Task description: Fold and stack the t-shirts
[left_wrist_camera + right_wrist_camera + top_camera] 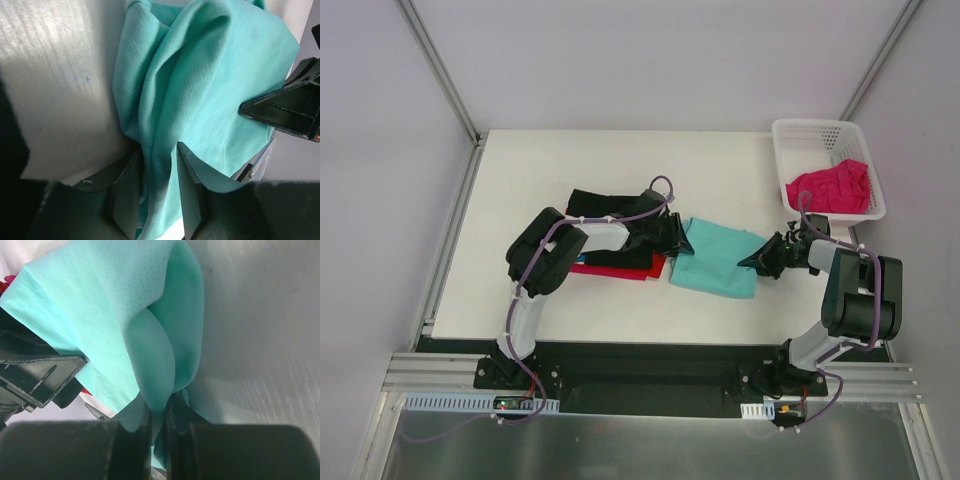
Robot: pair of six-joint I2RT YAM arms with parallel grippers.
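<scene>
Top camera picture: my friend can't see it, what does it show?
The left hand is open around one side of a teal shirt and the right hand pinches the other side on a white table. A black shirt lies on a red shirt beside it; a pink shirt sits in a basket far right.

middle t-shirt (pixel 718 264) on the desk (pixel 520 190); two stacked t-shirts (pixel 620 268) left of it; fourth t-shirt (pixel 832 187) in the basket (pixel 810 127), back right.

Two black-and-white arms (pixel 545 258) carry looping purple cables (pixel 660 183).
</scene>
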